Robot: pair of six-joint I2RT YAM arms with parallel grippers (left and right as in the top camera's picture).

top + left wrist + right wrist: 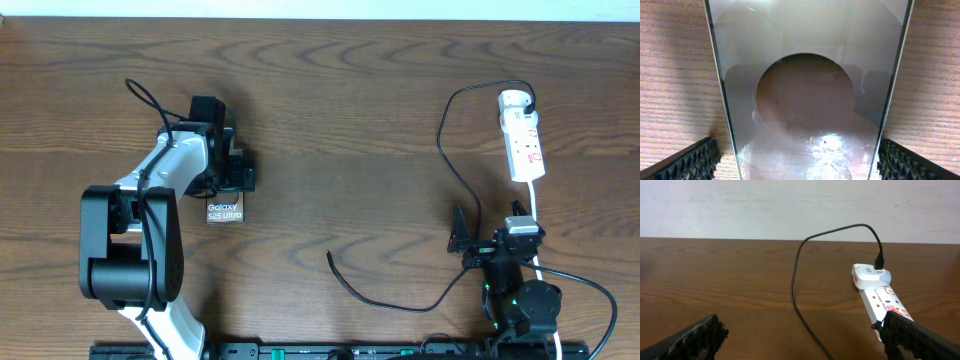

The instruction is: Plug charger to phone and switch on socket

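Note:
The phone [225, 210] lies flat on the wooden table, its "Galaxy S25 Ultra" lettering showing. In the left wrist view the phone [805, 100] fills the frame, reflective, with a dark circular mark. My left gripper [230, 185] is down over its far end, open, one finger on each side [800, 165]; a strip of wood shows by the left finger. The white socket [523, 140] lies at the far right. The black charger [441, 140] is plugged into its far end and loops down to a free tip [330, 256]. My right gripper [495, 238] is open and empty [802, 340], near the socket [880, 292] and the charger [794, 280].
The socket's white cord [535, 205] runs down past the right arm. A thicker black robot cable [590, 290] loops at the lower right. The left arm's base [130, 250] stands at the lower left. A pale wall [790, 205] backs the table.

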